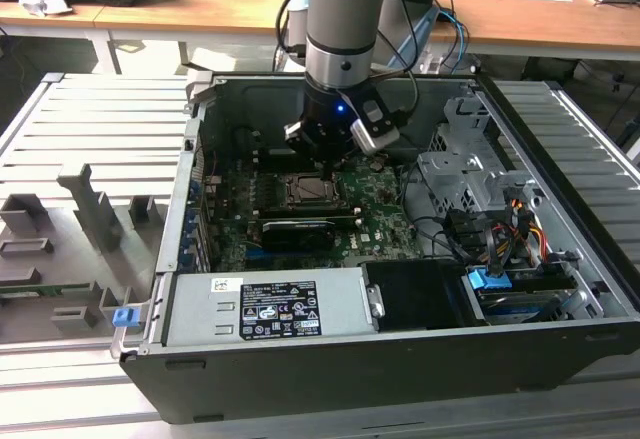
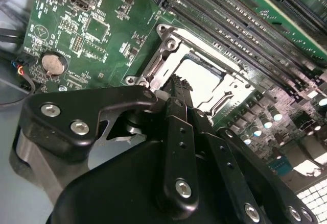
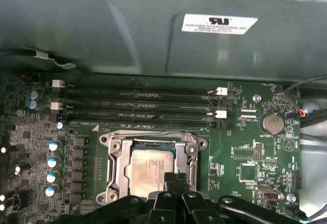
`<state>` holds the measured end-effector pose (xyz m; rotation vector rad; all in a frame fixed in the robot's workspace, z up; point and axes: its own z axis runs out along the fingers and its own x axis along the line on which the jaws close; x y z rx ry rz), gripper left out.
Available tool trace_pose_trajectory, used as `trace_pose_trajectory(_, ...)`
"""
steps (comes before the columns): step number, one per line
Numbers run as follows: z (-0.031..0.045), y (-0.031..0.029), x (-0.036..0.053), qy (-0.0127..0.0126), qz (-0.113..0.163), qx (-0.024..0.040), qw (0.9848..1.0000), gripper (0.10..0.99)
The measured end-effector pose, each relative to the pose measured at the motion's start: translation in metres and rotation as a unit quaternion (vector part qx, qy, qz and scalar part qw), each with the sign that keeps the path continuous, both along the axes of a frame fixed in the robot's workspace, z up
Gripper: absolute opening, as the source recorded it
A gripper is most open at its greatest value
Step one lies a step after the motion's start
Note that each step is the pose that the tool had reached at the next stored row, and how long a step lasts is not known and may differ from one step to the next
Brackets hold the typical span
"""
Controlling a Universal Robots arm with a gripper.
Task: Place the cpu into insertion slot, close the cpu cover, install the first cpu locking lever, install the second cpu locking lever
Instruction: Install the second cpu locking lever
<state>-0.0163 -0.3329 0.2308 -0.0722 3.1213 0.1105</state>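
One hand point(image 3: 175, 179) fingers together | hides cpu point(image 3: 148, 165) near edge

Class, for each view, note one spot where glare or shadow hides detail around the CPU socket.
In the second wrist view, glare whitens the square silver-grey cpu; in the first wrist view, a softer sheen lies on it; in the exterior view, the black gripper hangs above the dim socket area.

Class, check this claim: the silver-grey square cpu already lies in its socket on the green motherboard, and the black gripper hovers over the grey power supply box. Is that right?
Not quite. The silver-grey square cpu does lie in its socket on the green motherboard, but in the exterior view the black gripper hangs over the socket, not over the grey power supply box.
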Motion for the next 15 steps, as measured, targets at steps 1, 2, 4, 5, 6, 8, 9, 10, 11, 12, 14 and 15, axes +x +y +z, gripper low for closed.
trace_pose_trajectory(1, 0.0, -0.0018, 0.0, 0.0, 0.0, 0.0, 1.0, 0.106)
trace_pose_trajectory(2, 0.0, -0.0028, 0.0, 0.0, 0.0, 0.0, 1.0, 0.106)
trace_pose_trajectory(4, 0.0006, -0.0033, 0.0, 0.0001, 0.0, -0.0001, 1.0, 0.106)
trace_pose_trajectory(5, 0.0017, -0.0035, 0.0, 0.0, 0.0, 0.0, 1.0, 0.106)
trace_pose_trajectory(6, 0.0029, -0.0035, 0.0, 0.0, 0.0, -0.0001, 1.0, 0.106)
trace_pose_trajectory(8, 0.0113, -0.0035, 0.0, 0.0, 0.0, 0.0, 1.0, 0.106)
trace_pose_trajectory(9, 0.0136, -0.0035, 0.0, 0.0, 0.0, 0.0, 1.0, 0.106)
trace_pose_trajectory(10, 0.0134, -0.0037, -0.0001, -0.0001, 0.0, 0.0002, 1.0, 0.106)
trace_pose_trajectory(11, 0.0136, -0.0042, -0.0001, 0.0, 0.0, 0.0, 1.0, 0.106)
trace_pose_trajectory(12, 0.0136, -0.0059, -0.0001, 0.0001, 0.0, 0.0, 1.0, 0.106)
trace_pose_trajectory(14, 0.0135, -0.0095, -0.0002, 0.0, 0.0, 0.0, 1.0, 0.106)
trace_pose_trajectory(15, 0.0135, -0.0119, -0.0002, 0.0, 0.0, 0.0, 1.0, 0.106)
